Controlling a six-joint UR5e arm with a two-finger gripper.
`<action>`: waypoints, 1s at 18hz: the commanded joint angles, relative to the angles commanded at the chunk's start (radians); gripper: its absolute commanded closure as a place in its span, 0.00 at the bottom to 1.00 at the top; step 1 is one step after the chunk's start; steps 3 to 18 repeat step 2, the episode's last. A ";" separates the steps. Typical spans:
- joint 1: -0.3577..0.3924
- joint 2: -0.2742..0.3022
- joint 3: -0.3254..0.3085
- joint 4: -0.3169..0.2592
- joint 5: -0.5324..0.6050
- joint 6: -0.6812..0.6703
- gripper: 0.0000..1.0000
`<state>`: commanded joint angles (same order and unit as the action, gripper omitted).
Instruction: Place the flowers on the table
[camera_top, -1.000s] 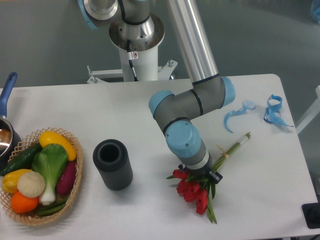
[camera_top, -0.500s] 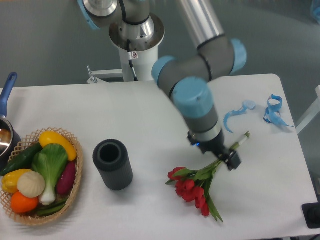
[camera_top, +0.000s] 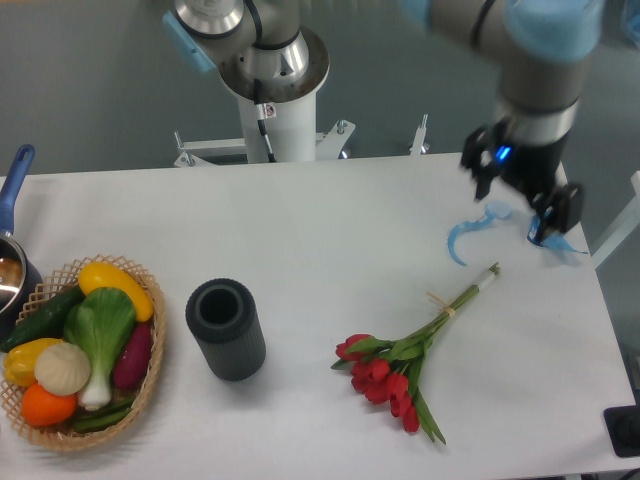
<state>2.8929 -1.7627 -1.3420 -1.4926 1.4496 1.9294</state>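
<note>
The flowers (camera_top: 392, 372), red tulips with green leaves and stems tied with pale string, lie flat on the white table (camera_top: 300, 230) right of the middle, heads toward the front and stem ends toward the back right. My gripper (camera_top: 523, 190) is raised above the table's back right corner, well clear of the flowers. Its jaws stand apart and hold nothing.
A black cylindrical vase (camera_top: 226, 328) stands left of the flowers. A wicker basket (camera_top: 150, 385) of vegetables sits at the front left, with a blue-handled pot (camera_top: 12, 268) at the left edge. Blue ribbon scraps (camera_top: 466, 236) lie under and beside the gripper.
The gripper has let go of the flowers, risen, and swung to the back right. The flowers now lie loose on the table, little moved.
</note>
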 joint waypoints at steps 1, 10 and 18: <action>0.031 0.014 -0.020 0.000 -0.033 0.032 0.00; 0.040 0.017 -0.026 0.002 -0.057 0.037 0.00; 0.040 0.017 -0.026 0.002 -0.057 0.037 0.00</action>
